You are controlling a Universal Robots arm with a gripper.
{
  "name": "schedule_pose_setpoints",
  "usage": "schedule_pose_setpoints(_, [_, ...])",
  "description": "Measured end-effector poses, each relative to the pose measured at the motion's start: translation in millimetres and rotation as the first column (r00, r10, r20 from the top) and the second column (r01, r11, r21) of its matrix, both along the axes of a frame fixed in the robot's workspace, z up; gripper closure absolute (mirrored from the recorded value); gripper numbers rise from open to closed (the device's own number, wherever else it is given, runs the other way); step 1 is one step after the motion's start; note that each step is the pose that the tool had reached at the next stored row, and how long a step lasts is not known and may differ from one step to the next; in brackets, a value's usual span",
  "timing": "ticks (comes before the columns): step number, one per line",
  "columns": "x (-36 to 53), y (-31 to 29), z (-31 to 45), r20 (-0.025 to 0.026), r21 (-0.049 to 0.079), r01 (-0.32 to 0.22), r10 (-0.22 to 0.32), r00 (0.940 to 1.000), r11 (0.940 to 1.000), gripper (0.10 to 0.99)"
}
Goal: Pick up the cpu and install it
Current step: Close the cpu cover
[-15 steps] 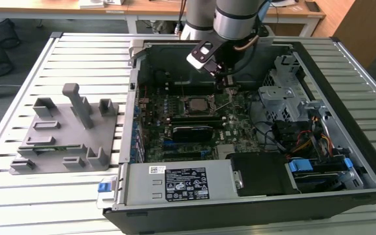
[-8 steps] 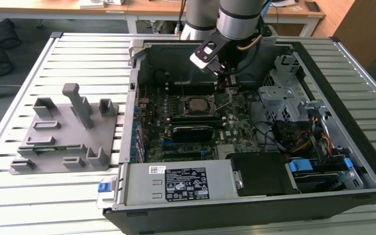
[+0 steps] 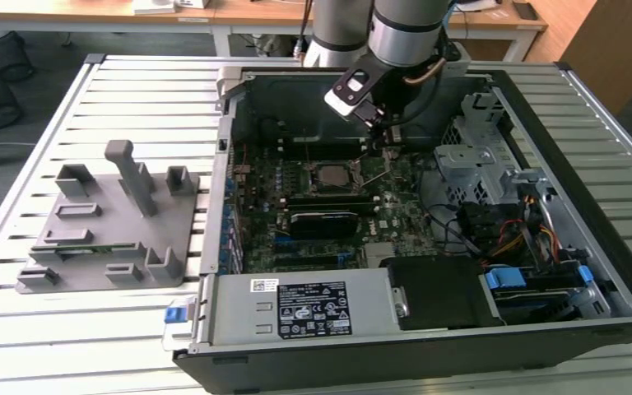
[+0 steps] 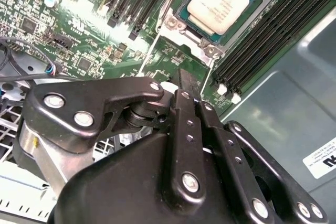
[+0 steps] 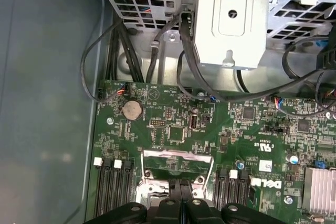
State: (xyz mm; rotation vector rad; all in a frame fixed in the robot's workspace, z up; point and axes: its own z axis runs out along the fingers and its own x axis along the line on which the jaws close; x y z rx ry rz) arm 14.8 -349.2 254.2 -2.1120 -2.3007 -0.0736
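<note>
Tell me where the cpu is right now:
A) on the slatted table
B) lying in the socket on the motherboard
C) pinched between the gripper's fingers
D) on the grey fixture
B: in the second wrist view the cpu lies with its pale top up inside the socket frame on the motherboard, apart from the gripper.

Matt metal cpu (image 4: pixel 219 1); glossy hand (image 4: pixel 187 83)

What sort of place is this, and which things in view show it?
Probably a robotics lab or workshop: an open computer case lies on a slatted metal table, a grey fixture sits beside it, and office desks stand behind.
</note>
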Motion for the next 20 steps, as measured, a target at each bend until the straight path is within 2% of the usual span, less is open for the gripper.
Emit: schedule_pose_setpoints(20, [16.9, 1.1, 0.0, 0.0000, -0.001, -0.009, 0.009, 1.0000, 1.0000, 0.980])
